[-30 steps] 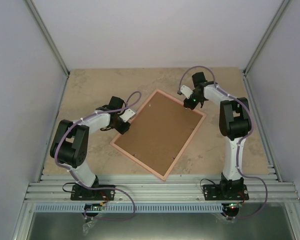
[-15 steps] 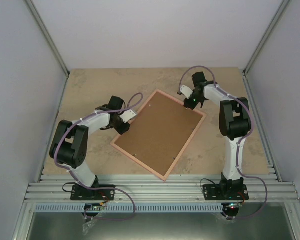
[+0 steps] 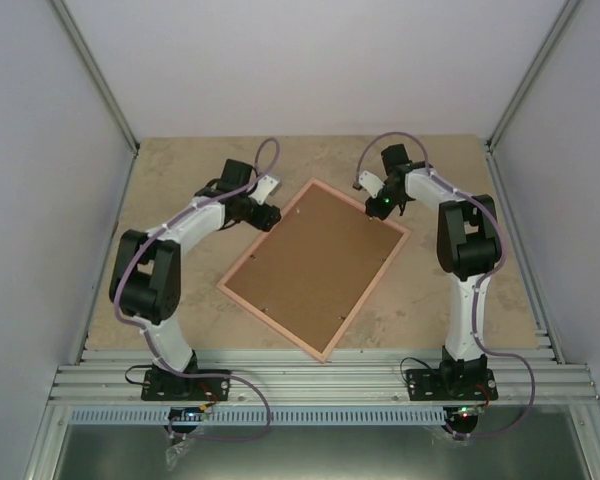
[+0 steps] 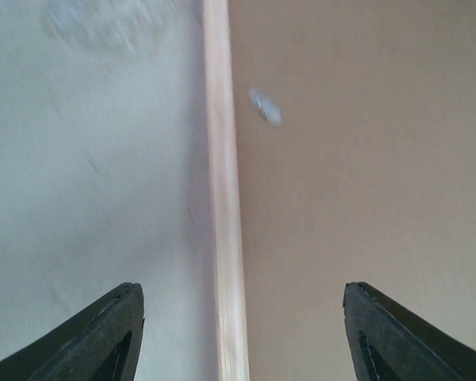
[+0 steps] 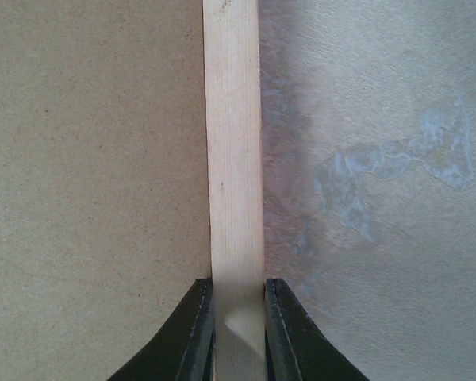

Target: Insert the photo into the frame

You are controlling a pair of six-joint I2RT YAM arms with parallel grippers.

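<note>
The pink frame (image 3: 272, 325) lies back-up and askew on the table, with a brown backing board (image 3: 315, 268) filling it. The photo is out of view. My left gripper (image 3: 268, 216) hovers open over the frame's far-left edge; in the left wrist view its fingers straddle the pale rail (image 4: 224, 198) well apart from it, blurred, with the board (image 4: 365, 159) to the right. My right gripper (image 3: 385, 205) is at the far-right edge, shut on the frame's rail (image 5: 232, 119), which runs between its fingertips (image 5: 238, 287).
The beige stone-patterned tabletop (image 3: 180, 170) is walled by grey panels on three sides. An aluminium rail (image 3: 320, 385) carries both arm bases at the near edge. A purple cable loops over each arm.
My left gripper has opened and swung from the frame's left side toward its far-left edge, rising. The frame's near-left corner has shifted slightly. The right gripper keeps its grip.
</note>
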